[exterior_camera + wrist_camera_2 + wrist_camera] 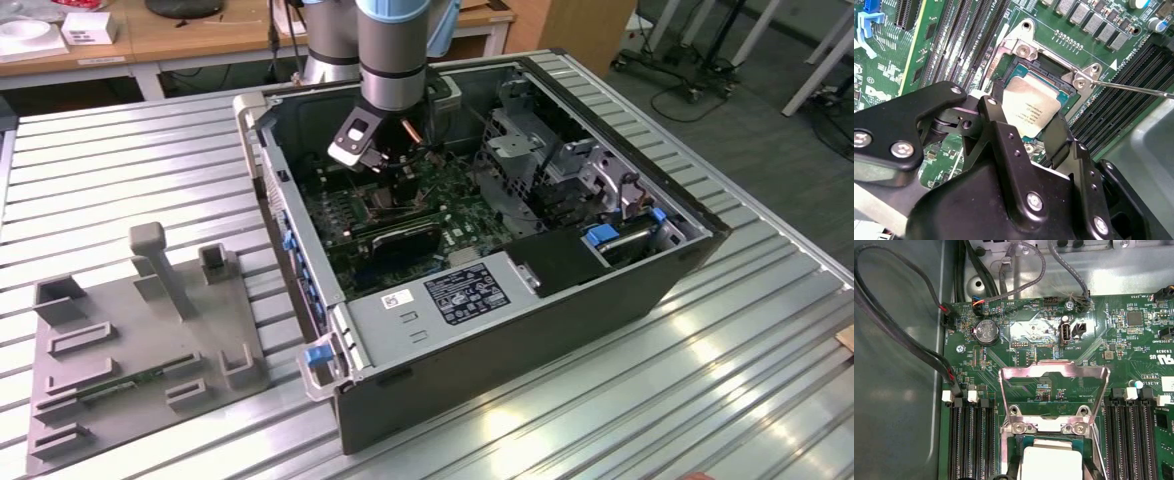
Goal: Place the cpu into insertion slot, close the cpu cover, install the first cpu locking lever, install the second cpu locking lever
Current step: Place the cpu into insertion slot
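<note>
In the exterior view my gripper (384, 165) reaches down into the open computer case (534, 350), over the green board. The second wrist view shows the cpu (1031, 107), tan-silver and square, between my two black fingers (998, 120), and my gripper (1026, 119) is shut on its sides. The chip sits low over the insertion slot (1019, 70), whose silvery rim surrounds it; whether it is fully seated I cannot tell. In the first wrist view the cpu cover (1054, 374) stands flipped open beyond the cpu (1051, 457). A thin locking lever (1134, 89) sticks out beside the socket.
Long black memory slots (971, 440) flank the socket on both sides. Black cables (899, 325) run along the case wall. A drive cage (561, 160) stands at the exterior view's right. A grey fixture plate (134, 350) lies on the ribbed table (694, 380) outside the case.
</note>
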`<action>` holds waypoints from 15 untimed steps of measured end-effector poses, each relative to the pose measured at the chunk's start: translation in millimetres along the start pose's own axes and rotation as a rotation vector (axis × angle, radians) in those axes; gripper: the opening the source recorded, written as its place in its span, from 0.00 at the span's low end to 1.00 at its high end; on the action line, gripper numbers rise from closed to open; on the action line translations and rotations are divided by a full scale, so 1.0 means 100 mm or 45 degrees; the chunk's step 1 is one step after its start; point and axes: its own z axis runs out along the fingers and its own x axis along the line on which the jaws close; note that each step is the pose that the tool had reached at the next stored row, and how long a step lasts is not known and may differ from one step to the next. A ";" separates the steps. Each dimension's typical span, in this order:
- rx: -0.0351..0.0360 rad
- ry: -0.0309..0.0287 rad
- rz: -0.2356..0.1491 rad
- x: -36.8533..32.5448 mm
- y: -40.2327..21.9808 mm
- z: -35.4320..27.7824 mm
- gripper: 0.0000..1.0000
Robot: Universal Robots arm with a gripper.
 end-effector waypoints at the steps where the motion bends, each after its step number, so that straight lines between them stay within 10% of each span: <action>1: -0.0001 0.0001 0.000 0.000 0.000 0.000 0.55; 15: -0.0001 0.0003 -0.003 0.001 0.002 -0.035 0.55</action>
